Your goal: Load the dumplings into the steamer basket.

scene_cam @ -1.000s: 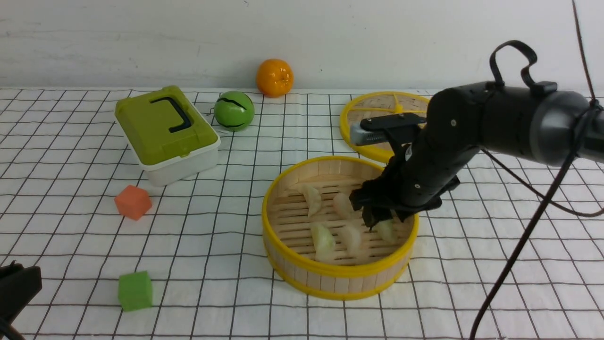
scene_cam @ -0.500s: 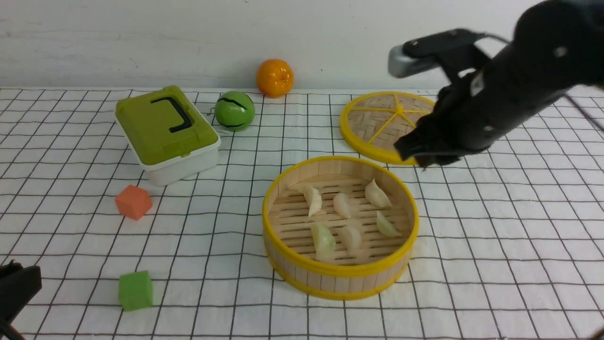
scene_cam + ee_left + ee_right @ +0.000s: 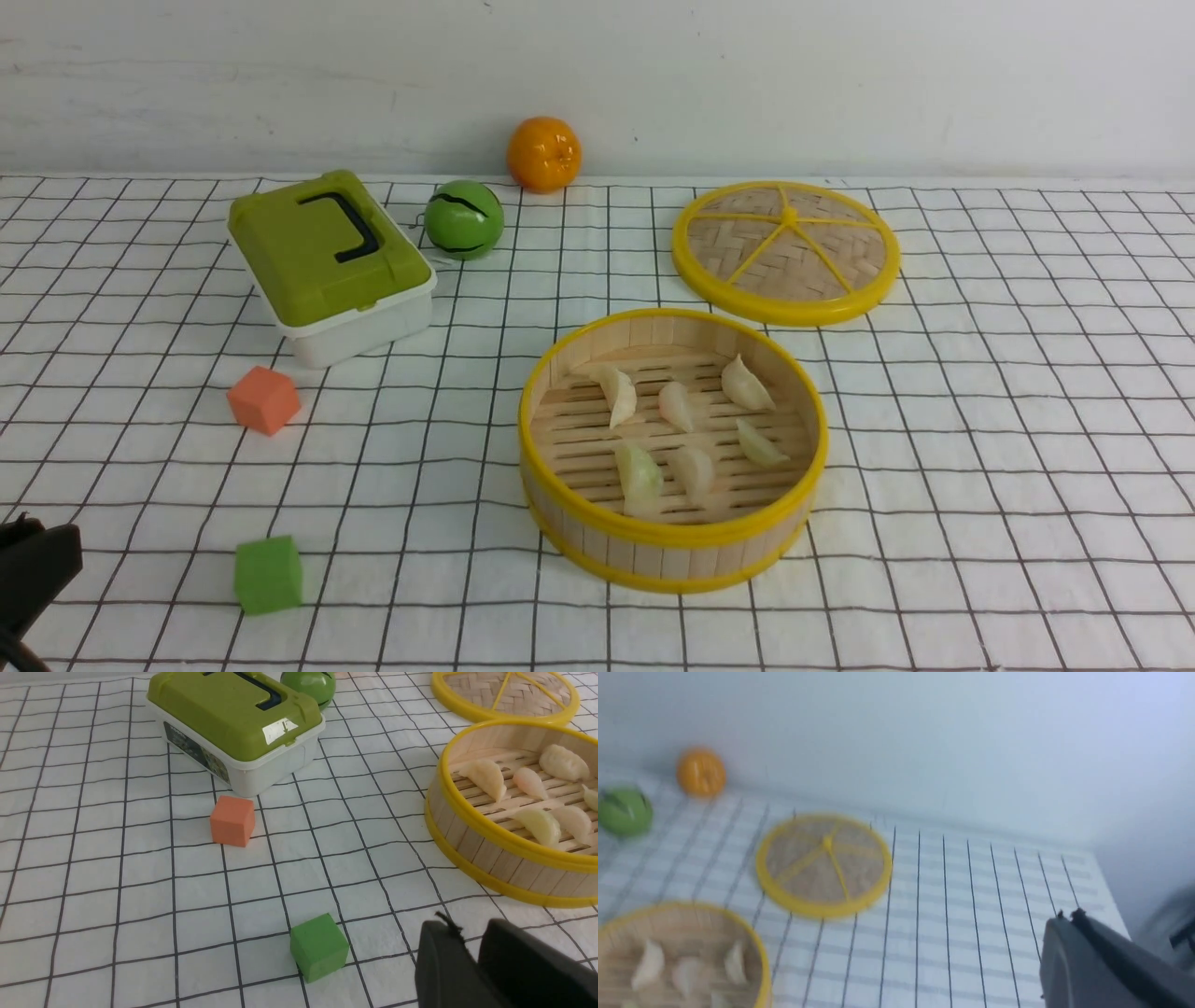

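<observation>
You see six pale crescent dumplings lying on the slatted floor of the round yellow-rimmed bamboo steamer basket. Your left gripper is partly open and your right gripper is shut, both holding nothing, well apart from the basket.

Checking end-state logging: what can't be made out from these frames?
- Right gripper: right wrist view is motion-blurred, the fingers run off the frame; absent from front view.
- Left gripper: cut by the frame edge in both views.
- Dumplings: smeared in right wrist view.
</observation>
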`<state>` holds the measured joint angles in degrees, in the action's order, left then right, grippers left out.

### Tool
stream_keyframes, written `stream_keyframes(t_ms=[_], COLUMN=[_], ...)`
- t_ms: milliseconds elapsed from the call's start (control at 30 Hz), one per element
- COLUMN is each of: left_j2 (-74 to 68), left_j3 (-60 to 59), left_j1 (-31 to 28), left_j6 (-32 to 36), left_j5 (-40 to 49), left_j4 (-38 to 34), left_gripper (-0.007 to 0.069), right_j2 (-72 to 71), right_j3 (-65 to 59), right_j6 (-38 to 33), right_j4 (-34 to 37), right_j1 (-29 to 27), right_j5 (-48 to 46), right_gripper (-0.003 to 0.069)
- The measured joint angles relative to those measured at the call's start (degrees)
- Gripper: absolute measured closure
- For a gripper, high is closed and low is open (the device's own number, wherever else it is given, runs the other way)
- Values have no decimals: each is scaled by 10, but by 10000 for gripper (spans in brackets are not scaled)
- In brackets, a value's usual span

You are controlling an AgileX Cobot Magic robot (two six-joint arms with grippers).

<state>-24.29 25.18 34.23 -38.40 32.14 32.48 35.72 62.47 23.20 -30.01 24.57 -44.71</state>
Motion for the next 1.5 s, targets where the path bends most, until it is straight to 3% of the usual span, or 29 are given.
stream_keyframes(t_ms=[33,100,167,200,233,267,300,400,467,567,933,1033,1100,1333,1500], left_j2=[0,0,0,0,0,0,0,0,0,0,0,0,0,0,0], left_j3=[0,0,0,0,0,0,0,0,0,0,0,0,0,0,0], left_j1=[0,0,0,0,0,0,0,0,0,0,0,0,0,0,0], left_j6=[0,0,0,0,0,0,0,0,0,0,0,0,0,0,0], left_j5=[0,0,0,0,0,0,0,0,0,0,-1,-1,-1,-1,-2], left_j4=[0,0,0,0,0,0,0,1,1,1,1,1,1,1,1], left_gripper=[500,500,500,500,500,500,498,498,496,496,482,479,479,467,461], right_j2=[-67,-99,-190,-196,-246,-252,-292,-328,-352,-358,-360,-361,-363,-363,-363], right_j3=[-64,-102,-238,-238,-322,-331,-409,-500,-575,-631,-640,-640,-640,-640,-640], right_j6=[32,51,134,134,196,203,271,353,442,506,528,528,529,531,500], right_j4=[-30,-47,-105,-105,-125,-127,-133,-136,-139,-159,-327,-331,-330,-310,-237], right_j1=[0,0,0,0,0,0,0,0,0,0,-4,-26,-87,-210,-232], right_j5=[65,102,214,220,262,271,300,353,436,507,532,533,543,608,603], right_gripper=[680,680,679,679,678,678,678,676,675,673,667,666,664,664,664])
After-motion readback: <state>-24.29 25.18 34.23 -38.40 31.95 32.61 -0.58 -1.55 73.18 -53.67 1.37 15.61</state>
